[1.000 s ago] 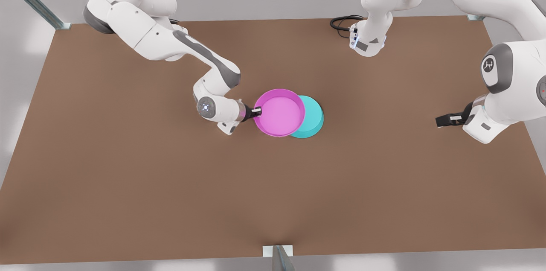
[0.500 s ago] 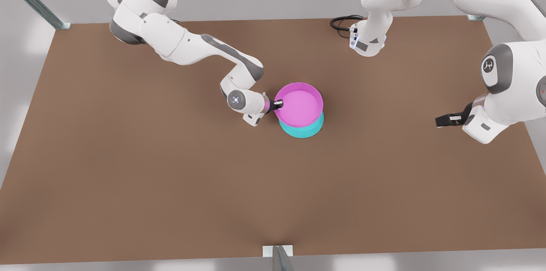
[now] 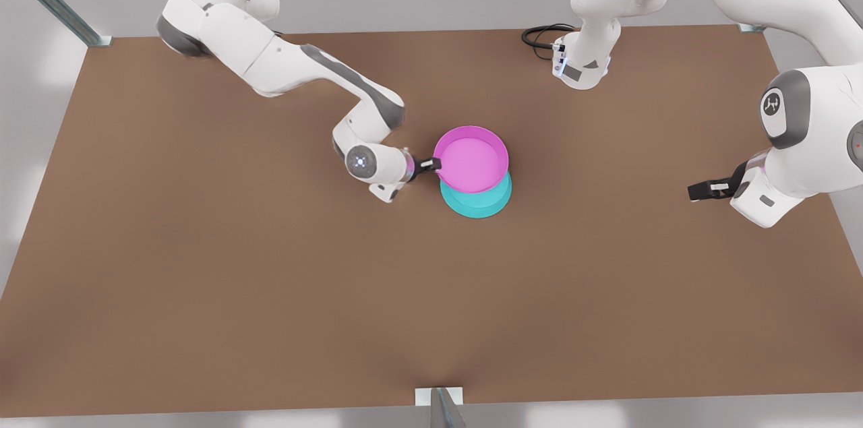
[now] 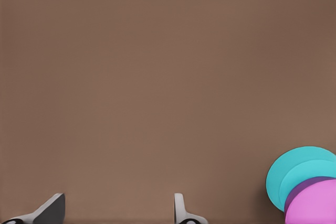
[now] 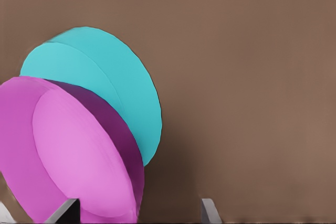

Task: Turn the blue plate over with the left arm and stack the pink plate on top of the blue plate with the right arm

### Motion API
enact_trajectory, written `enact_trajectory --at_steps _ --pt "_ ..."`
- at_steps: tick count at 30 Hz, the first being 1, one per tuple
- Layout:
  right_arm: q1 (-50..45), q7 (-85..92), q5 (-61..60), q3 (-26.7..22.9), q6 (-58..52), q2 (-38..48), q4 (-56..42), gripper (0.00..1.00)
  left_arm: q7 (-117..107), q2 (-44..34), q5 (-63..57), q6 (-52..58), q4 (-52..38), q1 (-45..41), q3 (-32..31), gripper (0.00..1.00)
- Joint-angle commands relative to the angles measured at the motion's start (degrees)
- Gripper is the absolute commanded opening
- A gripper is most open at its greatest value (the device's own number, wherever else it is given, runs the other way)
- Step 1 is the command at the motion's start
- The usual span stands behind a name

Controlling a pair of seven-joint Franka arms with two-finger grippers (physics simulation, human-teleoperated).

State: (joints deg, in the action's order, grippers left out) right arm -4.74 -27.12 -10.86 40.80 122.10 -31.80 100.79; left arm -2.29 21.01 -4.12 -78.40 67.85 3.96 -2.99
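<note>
The pink plate (image 3: 470, 158) rests rim-up over the blue plate (image 3: 476, 204), which lies rim-down on the table. Only a crescent of the blue plate shows past the pink one. My right gripper (image 3: 430, 164) is at the pink plate's rim on the front view's left. Its fingers stand wide apart in the right wrist view, so it is open (image 5: 139, 204). That view shows the pink plate (image 5: 79, 156) close in front, with the blue plate (image 5: 105, 77) behind it. My left gripper (image 3: 694, 191) waits open at the front view's right. The left wrist view has both plates (image 4: 307, 174) far from its fingers (image 4: 118, 205).
The brown table (image 3: 270, 293) spreads wide around the stack. A black cable (image 3: 539, 36) lies by the left arm's base at the back. A metal post (image 3: 439, 406) stands at the front edge.
The right arm carried the pink plate toward the front view's right, over the blue plate. Its wrist has since drawn back a little while the plate stayed. The left arm has not moved.
</note>
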Motion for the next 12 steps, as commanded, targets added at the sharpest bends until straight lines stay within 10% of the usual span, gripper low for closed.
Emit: enact_trajectory --at_steps 1,4,9,12 --pt "1.1 0.1 0.3 0.0 -6.8 1.6 -3.7 1.0 0.0 0.0 0.0 0.0 0.0 0.0 0.0 1.0" --pt "6.7 0.8 14.7 -2.1 -32.2 10.0 -21.7 1.0 0.0 0.0 0.0 0.1 0.0 -0.1 0.0 1.0" --pt "8.2 20.5 13.5 -30.6 -36.1 15.1 -22.0 1.0 0.0 0.0 0.0 0.2 0.0 0.0 -0.1 1.0" --pt "8.3 20.4 13.3 -31.6 -36.1 15.7 -21.4 1.0 0.0 0.0 0.0 0.2 0.0 0.0 -0.1 1.0"
